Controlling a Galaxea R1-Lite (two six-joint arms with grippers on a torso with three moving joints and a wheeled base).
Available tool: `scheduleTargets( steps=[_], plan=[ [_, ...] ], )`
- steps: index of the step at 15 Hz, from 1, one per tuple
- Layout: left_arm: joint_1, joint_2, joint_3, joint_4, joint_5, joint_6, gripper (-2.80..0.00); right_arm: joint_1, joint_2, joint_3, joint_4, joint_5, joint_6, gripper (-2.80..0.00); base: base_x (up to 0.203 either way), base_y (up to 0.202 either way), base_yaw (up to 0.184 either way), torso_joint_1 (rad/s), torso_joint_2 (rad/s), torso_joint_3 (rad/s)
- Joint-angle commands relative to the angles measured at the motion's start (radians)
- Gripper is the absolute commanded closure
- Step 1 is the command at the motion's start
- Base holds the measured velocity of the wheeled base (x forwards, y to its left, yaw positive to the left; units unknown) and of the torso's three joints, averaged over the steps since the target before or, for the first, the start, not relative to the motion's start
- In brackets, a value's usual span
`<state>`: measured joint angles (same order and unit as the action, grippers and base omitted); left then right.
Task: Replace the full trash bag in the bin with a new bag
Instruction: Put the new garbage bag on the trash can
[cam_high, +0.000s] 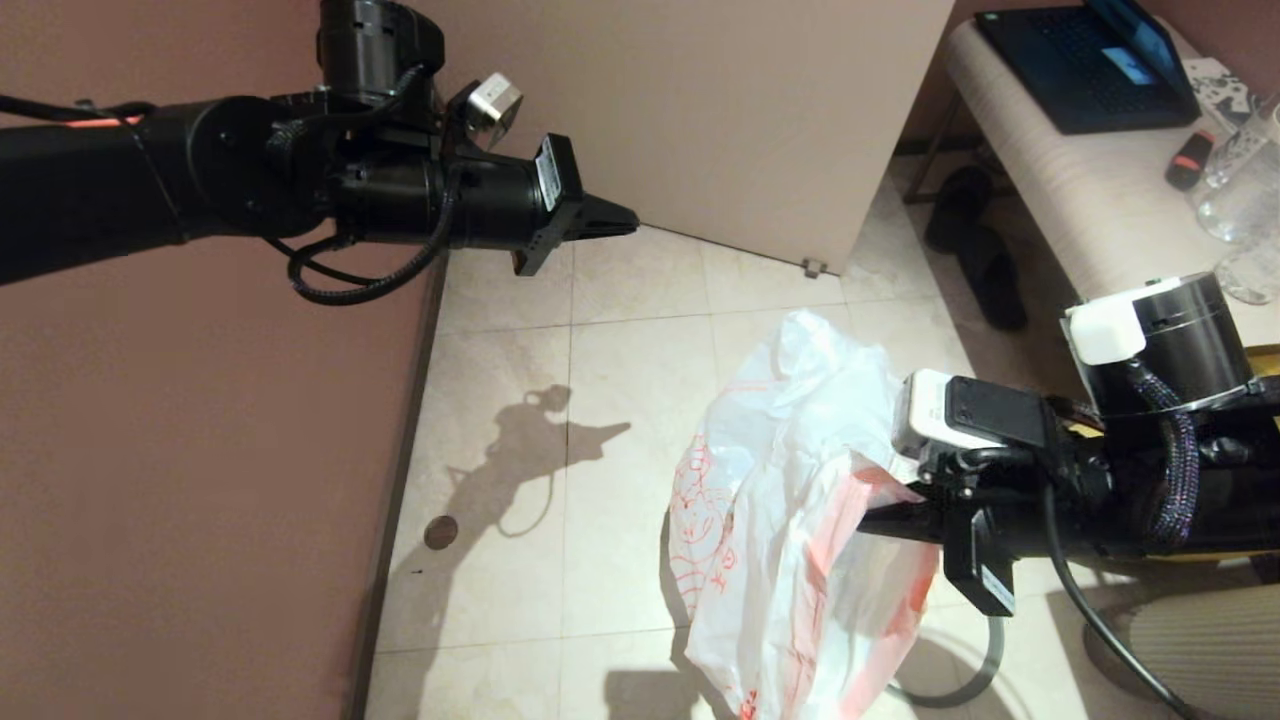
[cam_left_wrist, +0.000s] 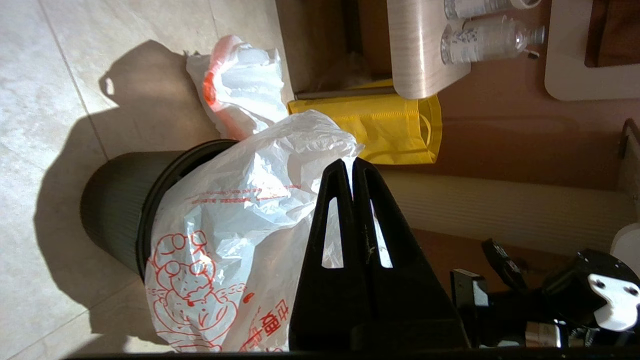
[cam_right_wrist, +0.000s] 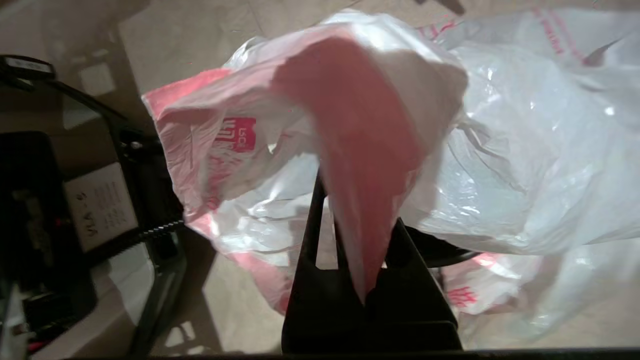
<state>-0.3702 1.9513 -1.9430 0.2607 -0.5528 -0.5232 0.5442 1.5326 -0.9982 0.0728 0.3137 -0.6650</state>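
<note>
New bag (cam_high: 790, 520) – pink rim pinched in right gripper (cam_high: 868, 520)

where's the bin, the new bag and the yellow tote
the bin (cam_left_wrist: 112, 210): left wrist view, ribbed black side wall
the new bag (cam_left_wrist: 200, 265): left wrist view, red cartoon drawing
the yellow tote (cam_left_wrist: 385, 132): left wrist view, front panel

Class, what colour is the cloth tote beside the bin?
Yellow tote; the left wrist view shows it best.

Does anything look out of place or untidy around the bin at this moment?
Yes. The new bag is not seated in the bin: it hangs crumpled over the rim, its pink edge pinched in the right end effector. The full trash bag lies behind the bin.
</note>
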Motion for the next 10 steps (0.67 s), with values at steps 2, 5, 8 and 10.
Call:
scheduleTargets(
  steps=[2, 5, 8, 10],
  plan=[
    [0.022, -0.032, 0.001, -0.002, -0.004, -0.003, 0.0, 0.032, -0.019, -0.063, 0.088, -0.176, -0.109, 0.0, 0.0, 0.0, 0.0, 0.0, 0.0, 0.0],
    [0.039, -0.055, 0.002, 0.002, -0.016, -0.009, 0.0, 0.036, -0.031, -0.164, 0.298, -0.282, -0.238, 0.0, 0.0, 0.0, 0.0, 0.0, 0.0, 0.0],
    [0.037, -0.069, 0.01, 0.002, -0.016, -0.019, 0.0, 0.04, -0.022, -0.352, 0.587, -0.389, -0.311, 0.0, 0.0, 0.0, 0.0, 0.0, 0.0, 0.0],
    [0.036, -0.069, 0.012, 0.002, -0.018, -0.019, 0.0, 0.039, -0.015, -0.435, 0.728, -0.477, -0.354, 0.0, 0.0, 0.0, 0.0, 0.0, 0.0, 0.0]
  ],
)
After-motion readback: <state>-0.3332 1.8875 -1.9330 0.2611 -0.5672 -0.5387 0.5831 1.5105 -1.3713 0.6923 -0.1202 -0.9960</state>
